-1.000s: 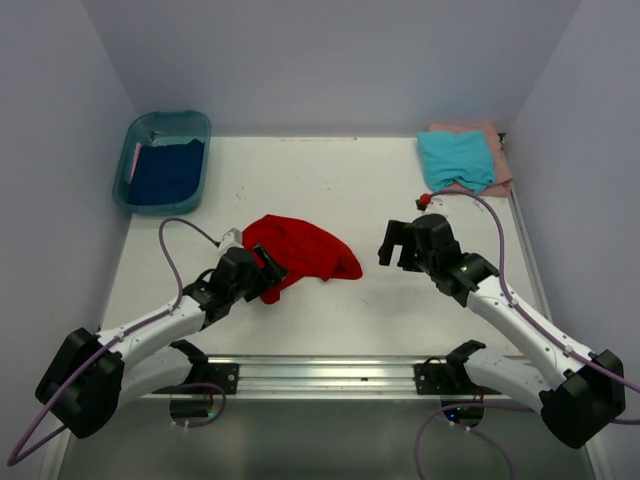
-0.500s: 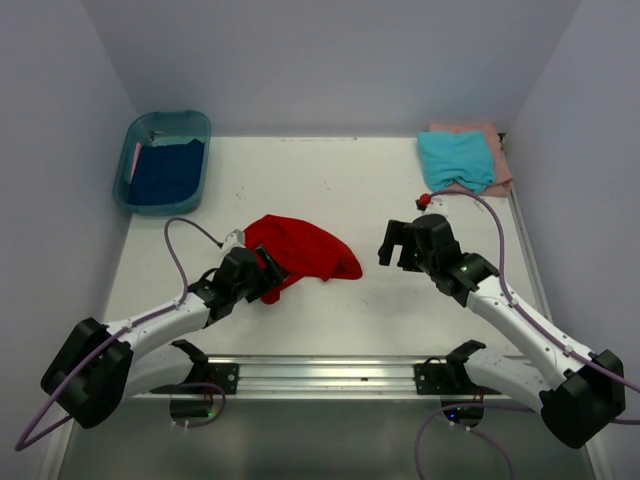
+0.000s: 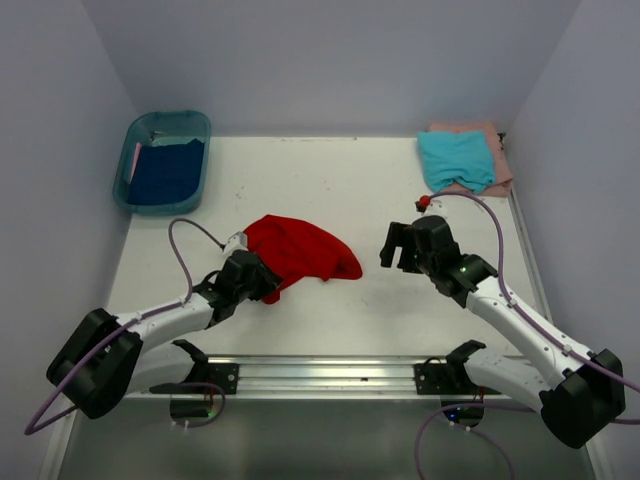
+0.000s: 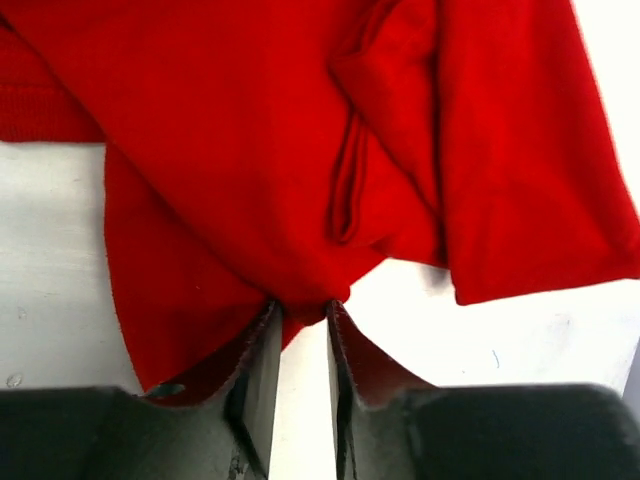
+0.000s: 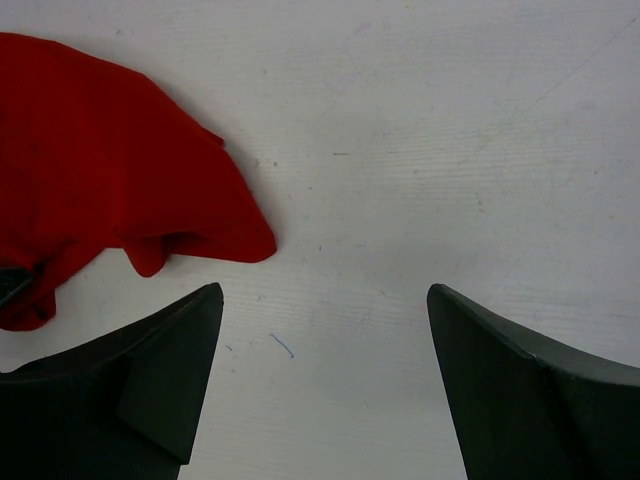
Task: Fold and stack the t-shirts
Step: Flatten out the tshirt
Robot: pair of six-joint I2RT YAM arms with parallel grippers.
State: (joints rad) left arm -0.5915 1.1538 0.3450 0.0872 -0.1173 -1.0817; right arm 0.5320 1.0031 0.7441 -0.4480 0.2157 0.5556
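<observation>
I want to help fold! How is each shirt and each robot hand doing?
red t-shirt, crumpled, unfolded.
teal t-shirt, folded, atop the pink one.
pink t-shirt, folded, bottom of stack.
dark blue t-shirt, lying in the teal tub.
left gripper, pinching the red t-shirt's edge.
right gripper, open, empty.

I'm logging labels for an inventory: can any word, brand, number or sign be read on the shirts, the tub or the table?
None: no readable text on the red t-shirt, the teal t-shirt, the tub or the table.
</observation>
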